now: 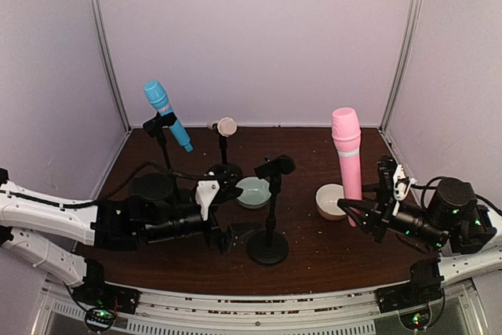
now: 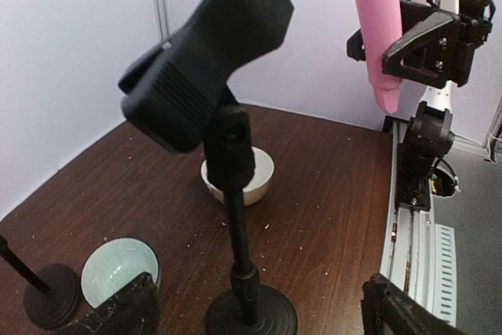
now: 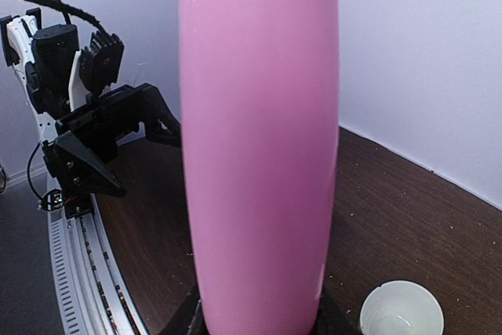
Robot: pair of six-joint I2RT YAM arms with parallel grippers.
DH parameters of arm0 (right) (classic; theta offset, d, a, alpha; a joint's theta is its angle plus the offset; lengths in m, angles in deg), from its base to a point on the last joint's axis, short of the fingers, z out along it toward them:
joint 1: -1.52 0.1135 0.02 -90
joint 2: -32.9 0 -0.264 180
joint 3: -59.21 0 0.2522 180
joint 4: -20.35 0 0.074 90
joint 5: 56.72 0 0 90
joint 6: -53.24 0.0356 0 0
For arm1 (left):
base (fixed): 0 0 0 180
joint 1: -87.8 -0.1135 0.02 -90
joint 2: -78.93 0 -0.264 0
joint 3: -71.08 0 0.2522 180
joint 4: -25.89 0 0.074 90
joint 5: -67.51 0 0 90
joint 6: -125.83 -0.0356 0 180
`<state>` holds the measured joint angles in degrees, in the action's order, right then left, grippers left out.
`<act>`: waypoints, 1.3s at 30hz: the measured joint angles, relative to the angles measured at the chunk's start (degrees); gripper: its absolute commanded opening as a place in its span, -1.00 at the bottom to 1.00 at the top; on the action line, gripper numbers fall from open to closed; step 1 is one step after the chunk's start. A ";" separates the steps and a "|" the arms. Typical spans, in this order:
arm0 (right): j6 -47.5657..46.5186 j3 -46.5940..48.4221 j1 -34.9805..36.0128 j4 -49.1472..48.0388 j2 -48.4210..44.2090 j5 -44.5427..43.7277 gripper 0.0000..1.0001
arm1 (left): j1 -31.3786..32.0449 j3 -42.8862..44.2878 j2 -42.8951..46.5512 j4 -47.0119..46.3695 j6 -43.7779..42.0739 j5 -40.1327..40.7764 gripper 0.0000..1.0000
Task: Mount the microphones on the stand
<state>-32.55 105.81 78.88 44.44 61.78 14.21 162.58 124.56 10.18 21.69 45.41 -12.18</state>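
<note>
Risk of pink microphone (image 1: 346, 143), clamped low in right gripper (image 1: 357, 211), swinging past stand clip (image 2: 204, 60); left gripper (image 2: 255, 307) spread wide, steadying nothing.

Front stand (image 1: 271, 213), green bowl (image 1: 253, 191) and cream bowl (image 1: 329, 200) block the gap between arms.

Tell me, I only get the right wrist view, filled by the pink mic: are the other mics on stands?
Observer: Yes. The blue mic sits tilted on the far-left stand, and the cream mic is on the middle stand.
Operator: Any stand free for the pink mic?
Observer: One, the front stand. Its clip is empty.
Operator: Is the left gripper holding it?
Observer: No. The left gripper is open, pointing at that stand's base.
</note>
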 measured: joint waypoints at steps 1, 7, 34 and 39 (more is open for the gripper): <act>0.02 0.00 0.00 0.07 0.00 0.17 -0.77 | -1.66 0.04 0.61 0.17 -0.98 -2.82 0.86; 0.04 0.00 -0.04 0.22 0.04 1.25 -0.78 | -15.37 3.28 1.90 1.38 -4.66 -21.22 0.89; 1.14 -0.11 -0.35 3.26 0.61 2.58 -0.78 | -21.92 33.16 -20.72 16.48 -14.84 -57.24 0.31; 1.11 -0.11 -0.48 3.15 2.12 2.91 -0.78 | -21.92 31.91 -19.41 17.31 -15.17 -57.88 0.23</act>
<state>-31.44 105.71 78.40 47.59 63.90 17.12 140.66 156.47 -9.23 39.00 30.24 -70.06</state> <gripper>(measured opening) 0.340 0.629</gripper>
